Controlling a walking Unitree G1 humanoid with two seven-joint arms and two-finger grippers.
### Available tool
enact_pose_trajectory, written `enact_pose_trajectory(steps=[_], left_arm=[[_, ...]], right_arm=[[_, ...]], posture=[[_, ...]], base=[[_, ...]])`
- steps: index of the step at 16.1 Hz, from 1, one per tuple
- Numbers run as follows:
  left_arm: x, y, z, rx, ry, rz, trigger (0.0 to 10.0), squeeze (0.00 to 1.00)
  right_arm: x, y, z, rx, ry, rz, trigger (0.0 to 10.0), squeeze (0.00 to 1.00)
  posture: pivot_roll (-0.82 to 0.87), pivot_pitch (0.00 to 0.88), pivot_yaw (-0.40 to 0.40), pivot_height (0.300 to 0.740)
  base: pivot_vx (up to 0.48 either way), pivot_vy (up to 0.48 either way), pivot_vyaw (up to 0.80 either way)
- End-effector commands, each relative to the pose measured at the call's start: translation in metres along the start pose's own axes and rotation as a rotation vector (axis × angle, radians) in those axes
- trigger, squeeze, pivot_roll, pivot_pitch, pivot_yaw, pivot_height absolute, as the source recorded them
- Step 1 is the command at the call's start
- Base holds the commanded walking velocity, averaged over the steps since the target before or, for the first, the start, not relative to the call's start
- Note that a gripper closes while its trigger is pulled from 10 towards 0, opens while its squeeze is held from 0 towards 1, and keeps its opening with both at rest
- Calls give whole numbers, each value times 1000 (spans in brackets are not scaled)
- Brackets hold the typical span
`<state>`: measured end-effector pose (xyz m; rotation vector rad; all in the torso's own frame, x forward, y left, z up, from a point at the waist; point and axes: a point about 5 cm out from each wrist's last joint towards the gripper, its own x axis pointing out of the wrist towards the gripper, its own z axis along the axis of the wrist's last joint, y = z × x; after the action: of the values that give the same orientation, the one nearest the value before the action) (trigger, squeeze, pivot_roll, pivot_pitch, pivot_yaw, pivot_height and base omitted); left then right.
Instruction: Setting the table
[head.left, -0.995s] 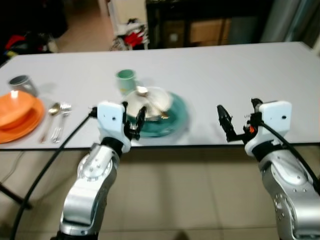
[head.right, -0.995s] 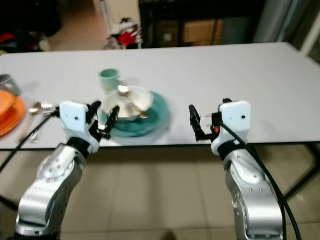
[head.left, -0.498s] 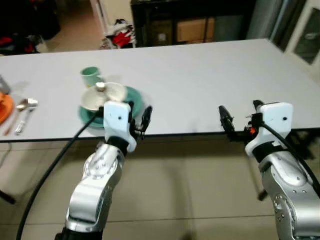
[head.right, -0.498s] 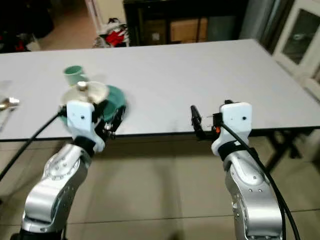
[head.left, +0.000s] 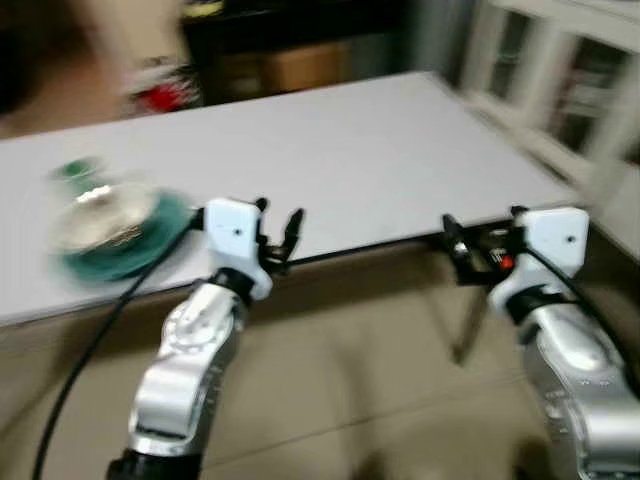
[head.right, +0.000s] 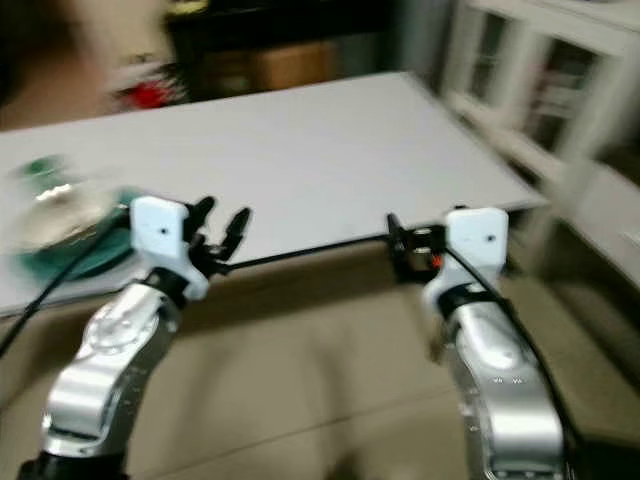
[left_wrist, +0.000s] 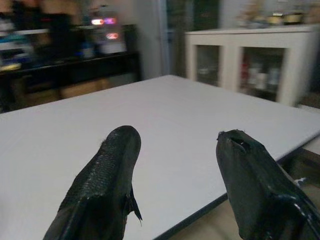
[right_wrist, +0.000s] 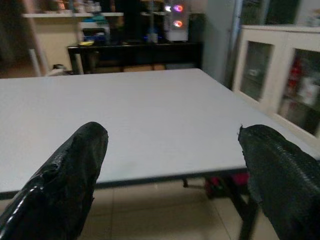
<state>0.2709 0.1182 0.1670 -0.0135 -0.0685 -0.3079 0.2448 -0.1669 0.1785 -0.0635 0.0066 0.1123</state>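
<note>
Head views heavily motion-blurred. White table (head.left: 330, 150) runs across the scene, its near edge slanting down toward 8 o'clock.

Task items: teal plate (head.left: 125, 240) sits near the table's front edge, close by at 9 o'clock from the left gripper. A pale bowl (head.left: 100, 205) rests on it, with something metallic on or in it that is too smeared to name. A green cup (head.left: 75, 172) stands just behind the plate at about 11 o'clock from it; its outline is only a streak.

Left gripper (head.left: 277, 232) is held at the table's front edge, fingers spread, holding nothing. In the left wrist view its two black fingers (left_wrist: 105, 185) stand well apart over bare tabletop. A black cable (head.left: 100, 330) loops from this wrist down past the arm toward 7 o'clock.

Right gripper (head.left: 452, 245) sits just off the table's near right corner, above edge level, also spread and empty; the right wrist view shows its fingers (right_wrist: 65, 185) wide apart with the table edge between them and tiled floor (right_wrist: 150, 215) beneath.

Surroundings: white glass-door cabinet (head.left: 560, 90) at 2 o'clock beyond the table's right end. Dark shelving (right_wrist: 135, 47) behind the table with small coloured lights; its contents are unreadable. A red blur (head.left: 165, 98) on the floor at 11 o'clock, beyond the table, cannot be identified. A table leg (right_wrist: 247, 220) shows under the near corner.
</note>
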Motion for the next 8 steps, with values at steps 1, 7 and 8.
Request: enact_pose_trajectory(steps=[1,7,8], left_arm=[[4,-1,-1,-8,5,-9,10000,0],[11,2,-2,-1,-1,-23,10000,0],[11,2,-3,0,0,-24,10000,0]], right_arm=[[0,-3,0,1,4,-15,10000,0],[1,-6,0,1,7,-47,10000,0],[1,-6,-1,-4,10,-48,10000,0]], posture=[[-35,0,96,740],[-39,0,99,740],[-41,0,100,740]], base=[[405,0,-788],[449,0,-582],[480,0,0]])
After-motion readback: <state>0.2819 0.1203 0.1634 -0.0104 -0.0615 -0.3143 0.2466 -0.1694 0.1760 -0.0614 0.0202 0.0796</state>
